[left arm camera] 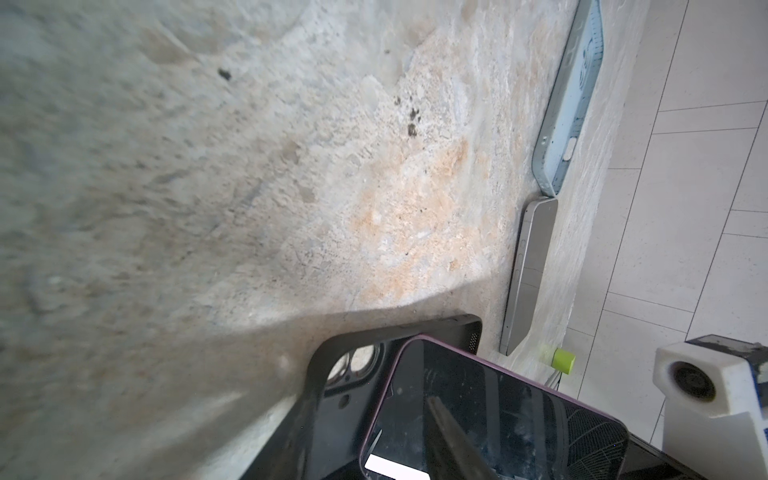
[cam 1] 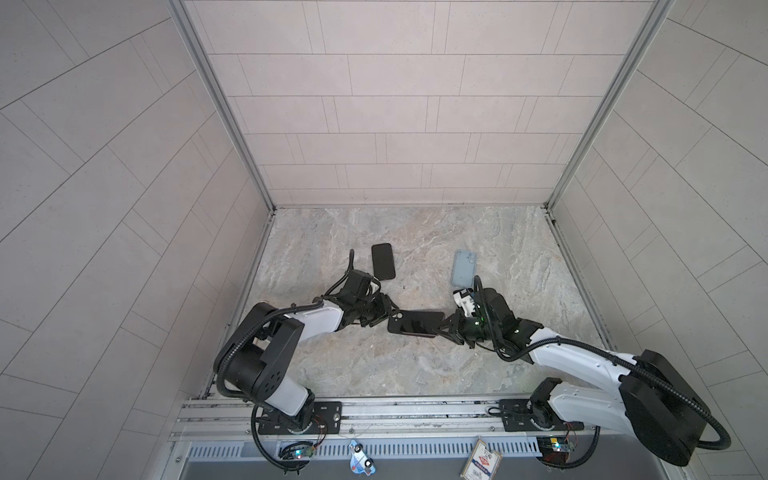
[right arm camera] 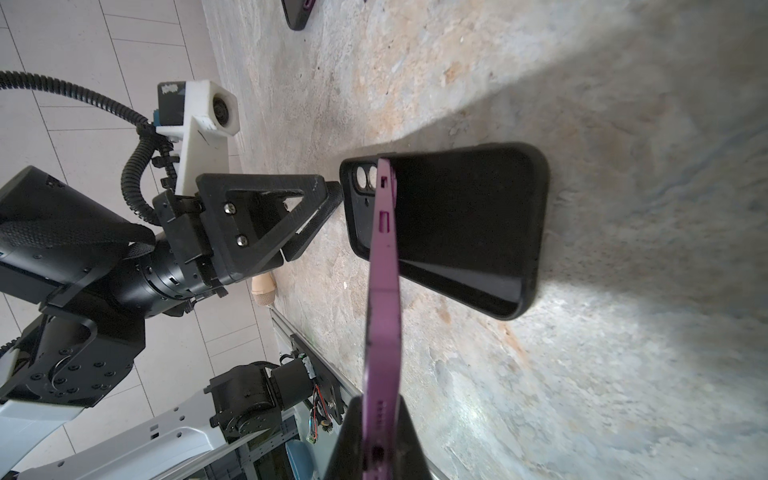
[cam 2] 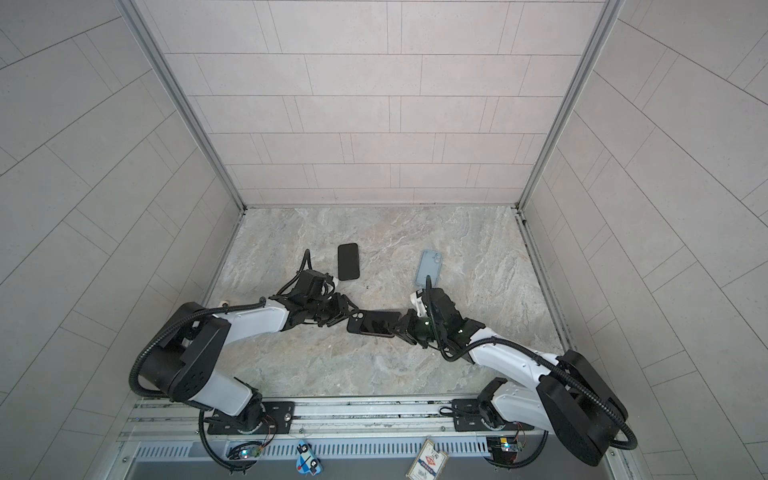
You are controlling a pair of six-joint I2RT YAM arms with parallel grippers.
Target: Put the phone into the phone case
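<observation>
Right wrist view: the right gripper has its jaws clenched on the near end of the purple phone. The phone is tilted, with its far end down at the camera-cutout end of the black phone case, which lies flat at the middle of the bench. The left gripper has its jaws parted, one tip against that same end.

You have a dark phone lying flat on the marbled tabletop, well apart from a pale blue case; by the front rail you see a toy car and a card.
</observation>
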